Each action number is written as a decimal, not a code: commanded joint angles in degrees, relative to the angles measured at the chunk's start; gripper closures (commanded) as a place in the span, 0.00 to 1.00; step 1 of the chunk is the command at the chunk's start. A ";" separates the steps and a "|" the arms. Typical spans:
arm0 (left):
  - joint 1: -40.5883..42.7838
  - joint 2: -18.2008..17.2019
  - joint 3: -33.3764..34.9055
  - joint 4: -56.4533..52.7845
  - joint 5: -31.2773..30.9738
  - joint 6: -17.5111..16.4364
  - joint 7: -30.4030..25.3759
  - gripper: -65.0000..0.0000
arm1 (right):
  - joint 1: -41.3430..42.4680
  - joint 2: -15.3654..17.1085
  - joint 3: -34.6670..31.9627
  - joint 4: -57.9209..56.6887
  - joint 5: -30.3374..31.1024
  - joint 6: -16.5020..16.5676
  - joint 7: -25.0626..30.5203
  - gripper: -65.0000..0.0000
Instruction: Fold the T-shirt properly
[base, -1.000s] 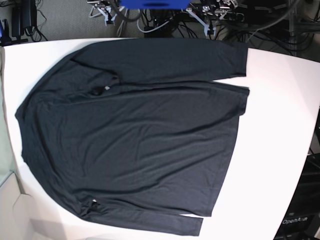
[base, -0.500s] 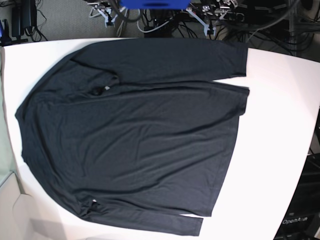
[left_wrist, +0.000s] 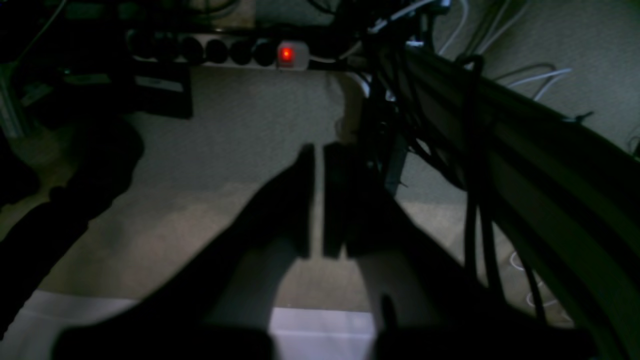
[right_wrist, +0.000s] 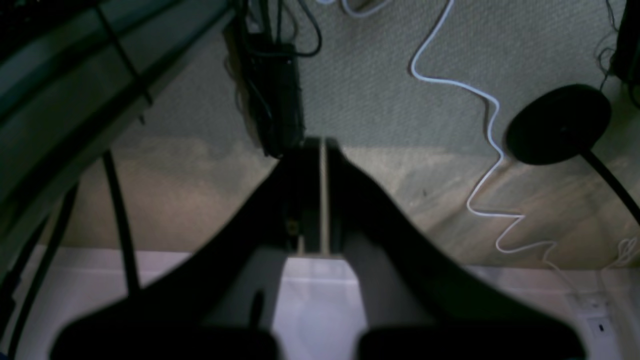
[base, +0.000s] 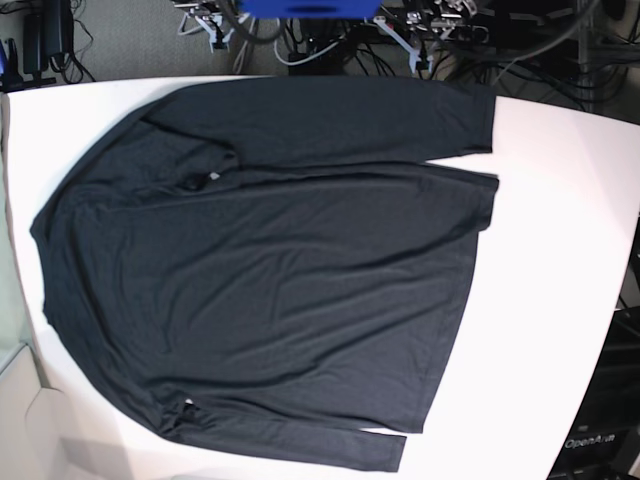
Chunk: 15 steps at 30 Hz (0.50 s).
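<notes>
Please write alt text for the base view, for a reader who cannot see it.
A black long-sleeved T-shirt lies spread flat on a white table, its sleeves laid along its sides. Both grippers appear at the top edge of this view; cables run behind the table.

A robotics lab: white table (base: 560, 200), tangled cables (base: 520, 45) (power strip (left_wrist: 235, 51) on carpet).

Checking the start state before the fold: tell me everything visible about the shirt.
The shirt is black or very dark charcoal, long-sleeved, of thin soft-looking knit. It lies spread flat on the white table, unfolded, with shallow wrinkles across the body. Collar end points to the base view's left, hem to its right. One sleeve runs along the top edge, the other along the bottom. Only the table touches it; no gripper is on it.
</notes>
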 joint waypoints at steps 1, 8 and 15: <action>0.20 0.19 0.03 0.10 0.13 -0.27 -0.34 0.94 | -0.14 -0.08 0.14 0.04 0.21 -0.86 -0.03 1.00; 0.29 0.19 0.03 0.10 0.13 -0.27 -0.34 0.94 | -0.23 -0.08 -0.12 -0.05 0.21 -0.86 -0.03 1.00; 0.29 0.19 0.03 0.10 0.13 -0.27 -0.34 0.94 | -0.23 0.01 -0.21 -0.05 0.21 -0.86 -0.03 1.00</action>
